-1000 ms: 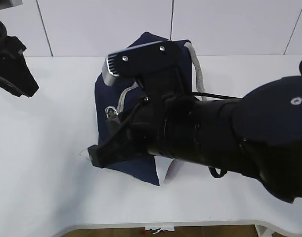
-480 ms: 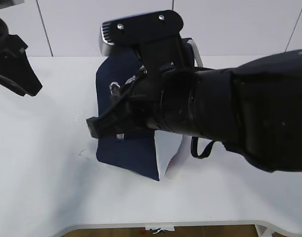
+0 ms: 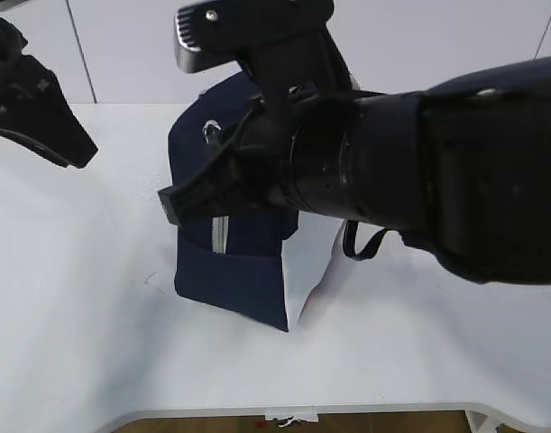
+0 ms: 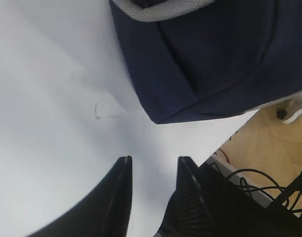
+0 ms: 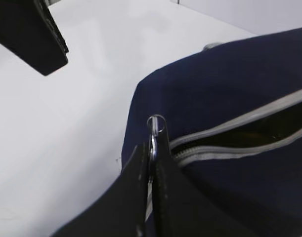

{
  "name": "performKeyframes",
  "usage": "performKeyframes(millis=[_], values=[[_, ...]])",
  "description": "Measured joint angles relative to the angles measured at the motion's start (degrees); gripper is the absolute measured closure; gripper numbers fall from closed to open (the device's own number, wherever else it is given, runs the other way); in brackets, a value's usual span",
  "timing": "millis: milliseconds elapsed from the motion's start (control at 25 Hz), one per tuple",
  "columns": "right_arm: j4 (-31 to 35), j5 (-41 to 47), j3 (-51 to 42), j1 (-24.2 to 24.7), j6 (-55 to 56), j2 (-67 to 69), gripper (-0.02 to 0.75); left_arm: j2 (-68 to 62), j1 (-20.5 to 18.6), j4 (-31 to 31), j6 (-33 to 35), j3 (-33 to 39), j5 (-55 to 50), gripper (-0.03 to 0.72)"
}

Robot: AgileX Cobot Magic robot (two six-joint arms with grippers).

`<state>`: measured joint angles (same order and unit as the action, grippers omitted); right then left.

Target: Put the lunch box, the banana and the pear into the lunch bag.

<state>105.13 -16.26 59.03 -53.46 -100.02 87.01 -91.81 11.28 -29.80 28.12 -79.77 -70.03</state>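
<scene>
Right gripper (image 5: 151,163) has risen with zipper pull (image 5: 154,129) since a second ago, tips pinching it. Lunch bag (image 3: 230,271) hangs soft beneath; fabric slumps, so metal pull is best purchase. Left gripper (image 4: 153,173) parted, empty, hovering beside bag corner.

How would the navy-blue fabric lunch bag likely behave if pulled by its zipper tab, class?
The navy-blue fabric lunch bag probably flexes rather than staying rigid: its cloth panels crease and bulge. It may lift or slide on the smooth white table, since only the right gripper pinches the metal zipper pull.
</scene>
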Motion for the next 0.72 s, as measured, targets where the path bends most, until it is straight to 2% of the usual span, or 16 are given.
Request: performKeyframes(millis=[440,720], values=[[0.4,-4.0,3.7,0.0,-4.4,0.0,0.747,-1.7,1.0,-2.3,5.6,0.0,0.0,0.446],[0.4,-5.5,5.2,0.0,-5.7,0.0,0.747,-1.9,5.8,-4.1,10.1,0.0,3.3,0.354]])
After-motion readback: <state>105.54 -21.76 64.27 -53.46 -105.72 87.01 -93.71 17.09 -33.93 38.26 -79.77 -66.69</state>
